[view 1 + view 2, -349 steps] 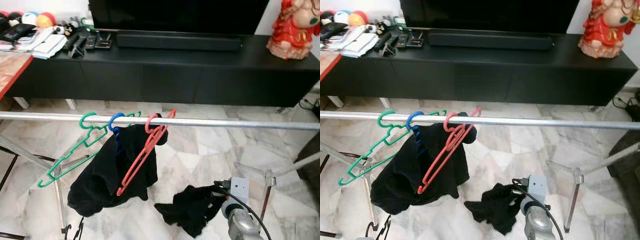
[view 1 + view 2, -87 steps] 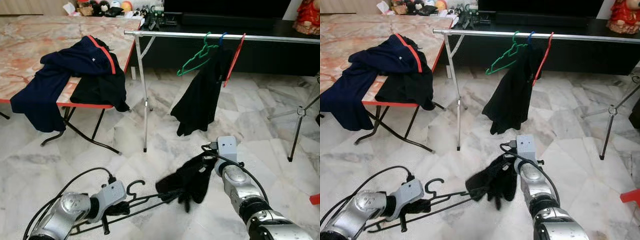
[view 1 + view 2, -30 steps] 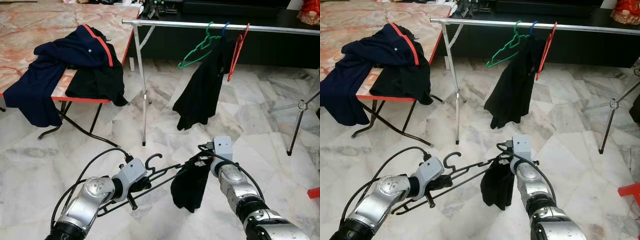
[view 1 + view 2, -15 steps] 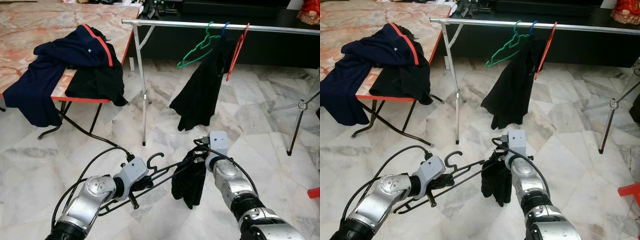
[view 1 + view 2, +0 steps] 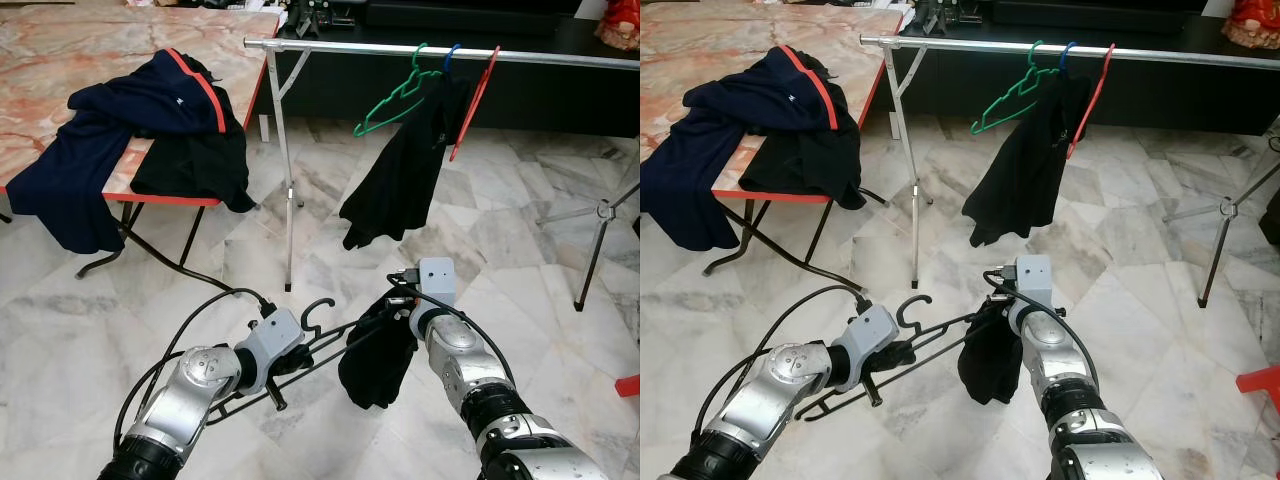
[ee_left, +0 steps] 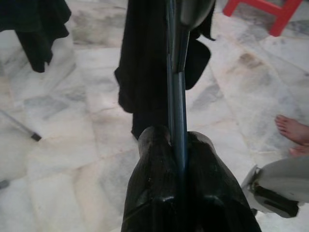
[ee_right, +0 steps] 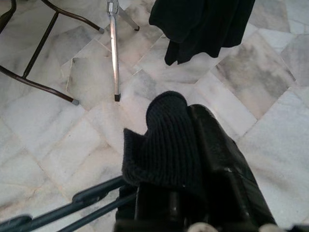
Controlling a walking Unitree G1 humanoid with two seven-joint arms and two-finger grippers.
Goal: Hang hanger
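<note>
Hanger (image 5: 318,345): black, thin-wired, hooked

A folding table (image 5: 40,120) with a marbled top and red edge stands on the pale marble floor (image 5: 100,330), with a navy garment (image 5: 130,110) with a red stripe draped over its edge. A black low cabinet (image 5: 560,90) runs along the back wall. In the left wrist view a person's bare foot (image 6: 292,130) rests on the floor near a red stool (image 6: 270,12).
</note>
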